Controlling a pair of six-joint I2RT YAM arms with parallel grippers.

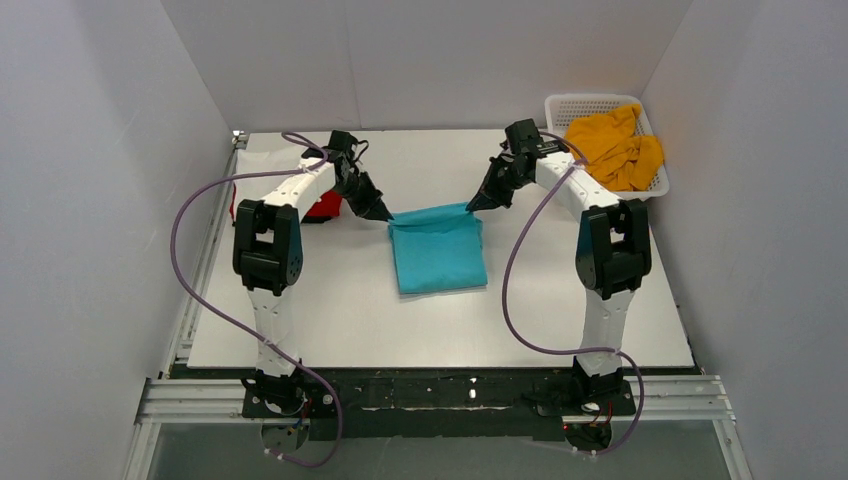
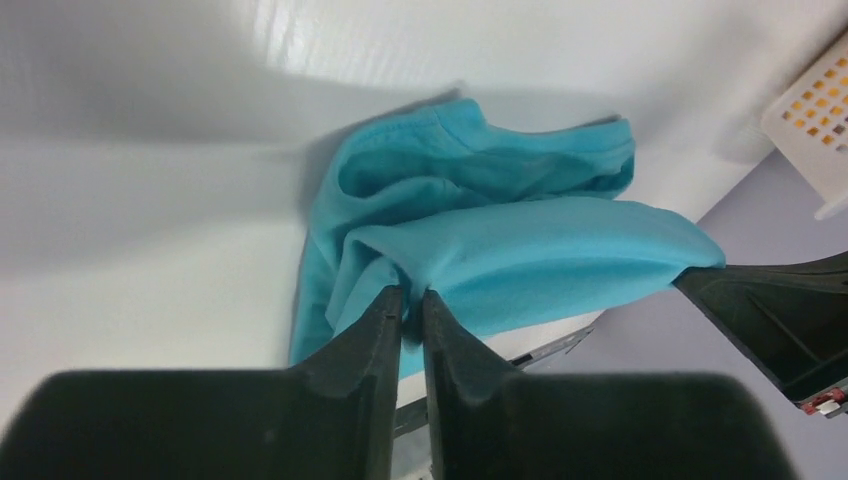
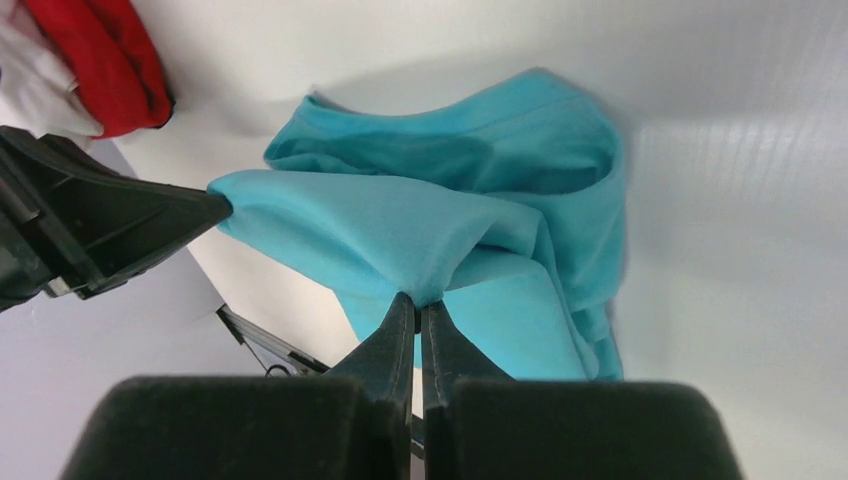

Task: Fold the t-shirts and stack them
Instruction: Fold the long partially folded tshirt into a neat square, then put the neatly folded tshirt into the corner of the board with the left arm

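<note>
The turquoise t-shirt lies partly folded in the middle of the table, its far edge lifted. My left gripper is shut on the far left corner of that edge; the pinch shows in the left wrist view under the turquoise cloth. My right gripper is shut on the far right corner, seen in the right wrist view with the cloth stretched between both grippers. The mustard-yellow shirt sits in the basket. A red shirt and a white one lie at the far left. The black shirt is hidden.
A white lattice basket stands at the far right corner of the table. White walls close in the table on three sides. Bare white tabletop lies between the shirt and the arm bases.
</note>
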